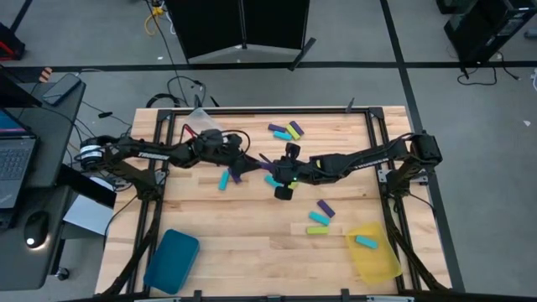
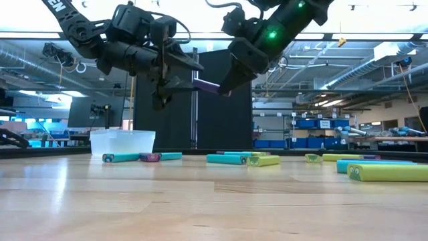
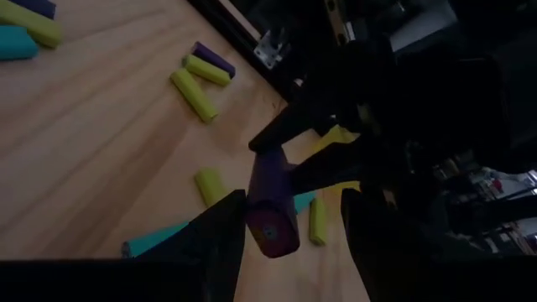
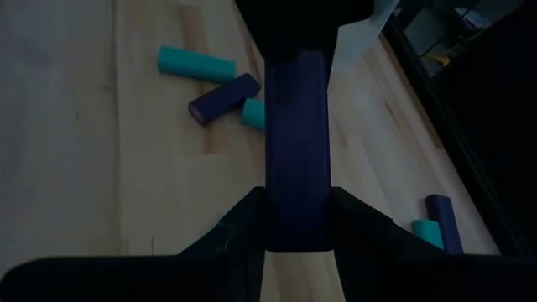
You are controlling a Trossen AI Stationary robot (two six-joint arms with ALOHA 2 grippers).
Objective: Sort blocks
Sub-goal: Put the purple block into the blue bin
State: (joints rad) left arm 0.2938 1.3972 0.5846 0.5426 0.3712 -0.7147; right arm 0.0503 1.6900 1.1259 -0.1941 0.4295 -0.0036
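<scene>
Nearest of all sat the yellow tray [image 1: 379,265], and it had exactly one cyan block [image 1: 366,242] lying inside: the only block I could call sorted. Well apart from the yellow tray, along the same near edge, lay the teal tray [image 1: 172,260], with no block showing in it.

Just beyond the yellow tray, three loose ones on the wood: a yellow-green block [image 1: 317,229], a cyan one [image 1: 318,218], a purple one [image 1: 325,208].

Farther out from the yellow tray, above mid-table, the action! The right gripper [image 4: 298,201] was clenched on a purple block [image 4: 295,126], held up in the air clear of the wood. The left gripper [image 3: 289,210] had its fingers spread wide to either side of that block's free end, not pinching it. By my reading, a handover just short of the take.

Under the arms, more strays: a cyan block [image 1: 224,179] and a purple neighbour [image 1: 235,174].

Farthest from the yellow tray, a purple, cyan and yellow-green cluster [image 1: 285,131] waited untouched, and the clear tray [image 2: 122,142] stood at the far edge; what it held, I could not tell.

Early going, I judged: most blocks remained to be sorted.
</scene>
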